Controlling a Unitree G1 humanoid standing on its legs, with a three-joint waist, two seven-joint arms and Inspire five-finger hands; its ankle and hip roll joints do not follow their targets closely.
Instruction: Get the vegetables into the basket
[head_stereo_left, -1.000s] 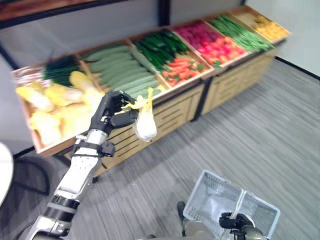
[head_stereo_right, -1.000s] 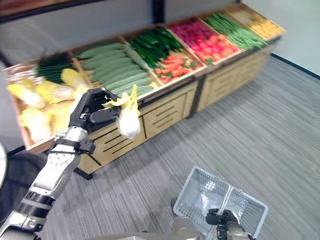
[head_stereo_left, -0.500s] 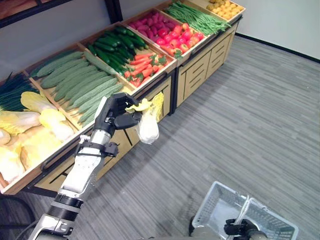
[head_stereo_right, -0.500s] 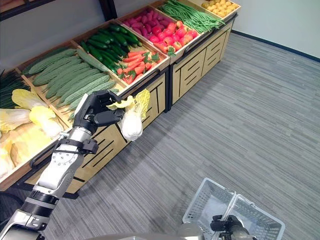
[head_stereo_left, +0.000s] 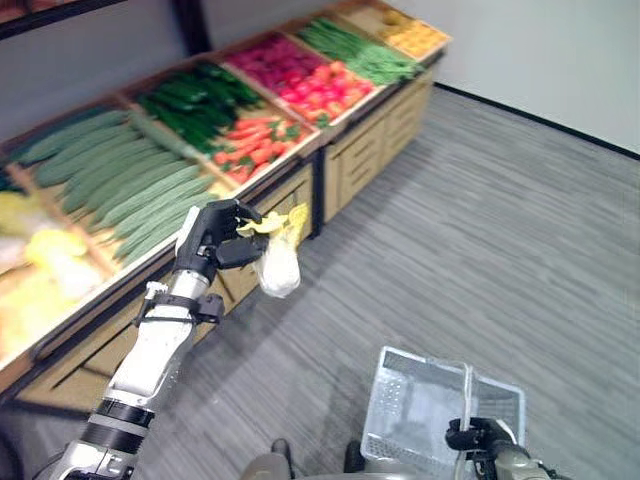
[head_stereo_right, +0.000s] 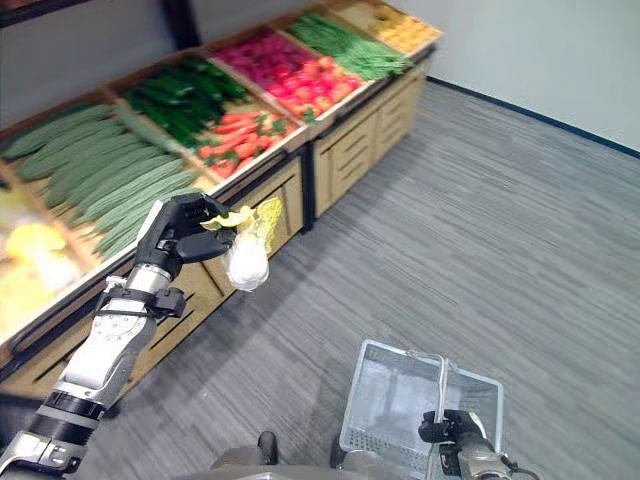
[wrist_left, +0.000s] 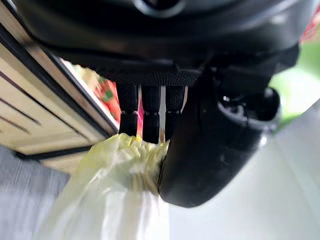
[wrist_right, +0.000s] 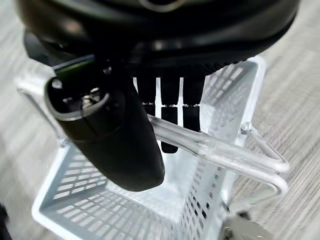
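- Since the earlier pictures the whole view has swung, so the wooden produce stand (head_stereo_left: 300, 150) with its slanted bins now runs along the upper left of the frame; the pale napa cabbage with yellow-green leaf tips (head_stereo_left: 277, 262) hangs from the same hold as before.
- That cabbage sits left of centre in the left eye view, in the air before the stand's front edge, leafy end up, white base down, well apart from the basket.
- Holding it is the dark left hand (head_stereo_left: 213, 236), fingers and thumb curled round the leafy top; the left wrist view shows fingers (wrist_left: 150, 112) pinching the crumpled leaves.
- At the lower right of the frame, the white perforated plastic basket with wire handles (head_stereo_left: 420, 405) hangs open side up, empty as far as can be seen.
- Its wire handles are gripped by the dark right hand (head_stereo_left: 470, 437), fingers (wrist_right: 170, 120) wrapped round them in the right wrist view.
- To do the carry well, I judge: bring the cabbage over the open half beside the handle, lower it inside the rim, then release, since the leaf hold looks slight.
- Grey striped carpet floor (head_stereo_left: 480, 230) lies open between stand and basket; the stand's edge stays close by the left forearm.
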